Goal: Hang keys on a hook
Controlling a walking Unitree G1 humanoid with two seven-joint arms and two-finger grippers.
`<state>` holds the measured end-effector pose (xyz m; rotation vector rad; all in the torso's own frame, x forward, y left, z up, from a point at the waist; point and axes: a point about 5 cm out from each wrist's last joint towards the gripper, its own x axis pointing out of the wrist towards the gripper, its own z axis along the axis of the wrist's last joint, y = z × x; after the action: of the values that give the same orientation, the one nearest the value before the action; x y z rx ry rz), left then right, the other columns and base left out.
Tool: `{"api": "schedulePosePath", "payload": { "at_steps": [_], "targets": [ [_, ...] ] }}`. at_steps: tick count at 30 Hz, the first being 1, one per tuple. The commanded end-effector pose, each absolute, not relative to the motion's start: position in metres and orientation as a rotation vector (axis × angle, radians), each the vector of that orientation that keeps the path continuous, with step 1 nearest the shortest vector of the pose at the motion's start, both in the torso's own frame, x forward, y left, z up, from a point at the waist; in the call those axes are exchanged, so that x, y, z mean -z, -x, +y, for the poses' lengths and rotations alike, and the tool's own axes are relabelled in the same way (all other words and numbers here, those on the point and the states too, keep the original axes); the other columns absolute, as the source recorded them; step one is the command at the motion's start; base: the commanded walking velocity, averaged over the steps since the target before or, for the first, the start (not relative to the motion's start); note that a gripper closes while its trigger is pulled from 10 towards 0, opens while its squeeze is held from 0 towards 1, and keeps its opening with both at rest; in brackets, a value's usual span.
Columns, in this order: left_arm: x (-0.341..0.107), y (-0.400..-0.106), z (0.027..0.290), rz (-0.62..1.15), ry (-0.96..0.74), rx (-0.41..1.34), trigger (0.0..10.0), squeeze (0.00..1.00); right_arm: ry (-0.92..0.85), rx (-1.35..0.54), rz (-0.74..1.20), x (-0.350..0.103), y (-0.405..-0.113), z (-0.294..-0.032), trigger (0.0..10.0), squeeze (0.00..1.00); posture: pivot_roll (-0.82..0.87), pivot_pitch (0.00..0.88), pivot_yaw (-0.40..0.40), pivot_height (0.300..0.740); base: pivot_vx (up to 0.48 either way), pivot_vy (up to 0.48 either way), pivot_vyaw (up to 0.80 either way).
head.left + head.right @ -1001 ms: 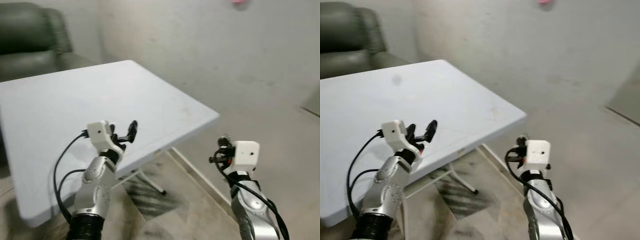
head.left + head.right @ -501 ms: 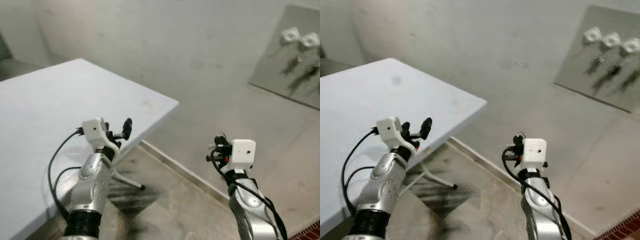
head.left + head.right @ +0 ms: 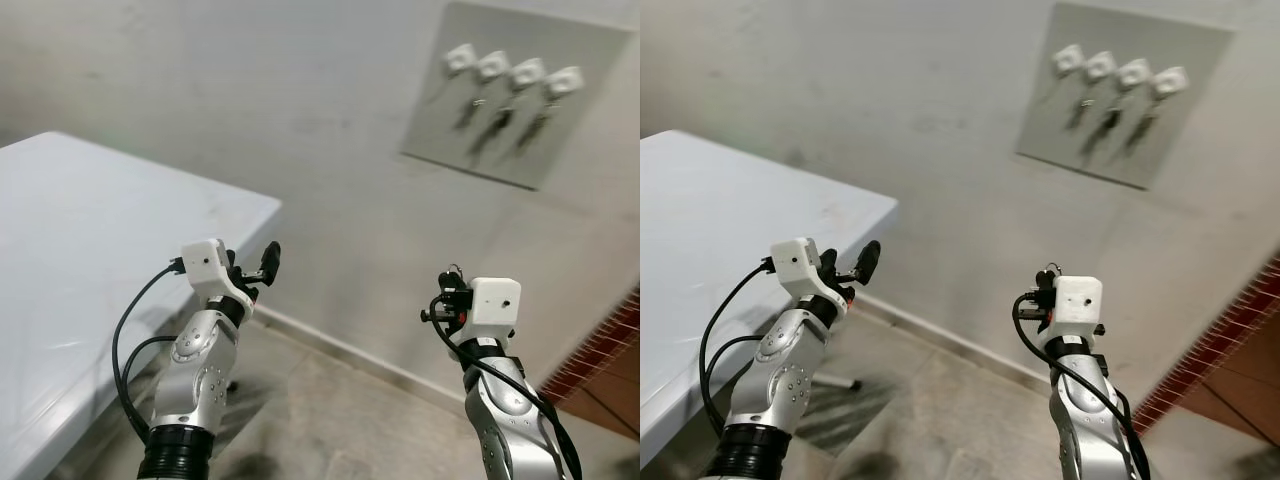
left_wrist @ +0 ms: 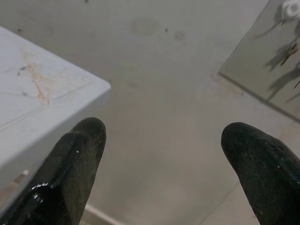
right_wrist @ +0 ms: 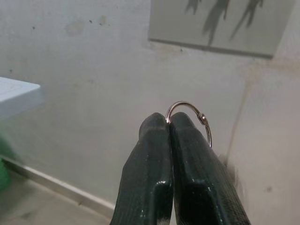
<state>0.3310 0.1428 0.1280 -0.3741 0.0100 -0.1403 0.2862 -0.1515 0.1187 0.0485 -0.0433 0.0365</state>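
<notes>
A grey hook board [image 3: 515, 100] hangs on the wall at the upper right, with a row of several white hooks [image 3: 493, 66] along its top. Dark shapes hang under the hooks; I cannot tell keys from shadows. My right gripper [image 5: 168, 123] is shut on a thin metal key ring [image 5: 191, 111] that sticks out past its fingertips; any keys on the ring are hidden. It is raised at the lower right [image 3: 443, 298], well below and short of the board. My left gripper [image 4: 161, 136] is open and empty, raised beside the table corner [image 3: 258, 268].
A white folding table [image 3: 90, 230] takes up the left side, its corner near my left arm. A plain wall with a skirting strip [image 3: 340, 350] runs across ahead. Red brick-like tiling [image 3: 610, 335] shows at the lower right. Bare floor lies between my arms.
The view has swung to the right: the table has slid off to the left of the picture and the hook board has come fully into sight. Both arms hold the same pose.
</notes>
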Motion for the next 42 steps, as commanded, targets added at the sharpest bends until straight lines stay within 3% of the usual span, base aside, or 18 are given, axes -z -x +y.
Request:
{"api": "schedulePosePath", "payload": {
  "at_steps": [1, 24, 42],
  "targets": [
    [-0.1320, -0.3311, 0.1393, 0.003, 0.374, 0.148, 10.0, 0.00, -0.038, -0.024, -0.051, -0.1212, -0.2868, -0.1553, 10.0, 0.00, 0.04, 0.000, -0.033, 0.740, 0.000, 0.000, -0.74],
    [-0.1316, -0.3299, 0.1355, 0.015, 0.376, 0.166, 10.0, 0.00, -0.034, -0.025, -0.053, -0.1207, -0.2846, -0.1554, 10.0, 0.00, 0.03, 0.000, -0.033, 0.740, 0.000, 0.000, -0.71],
    [-0.1304, -0.3297, 0.1332, 0.022, 0.395, 0.167, 10.0, 0.00, -0.042, -0.049, -0.069, -0.1217, -0.2830, -0.1526, 10.0, 0.00, 0.03, 0.000, -0.038, 0.740, 0.000, 0.000, 0.00]
  ]
}}
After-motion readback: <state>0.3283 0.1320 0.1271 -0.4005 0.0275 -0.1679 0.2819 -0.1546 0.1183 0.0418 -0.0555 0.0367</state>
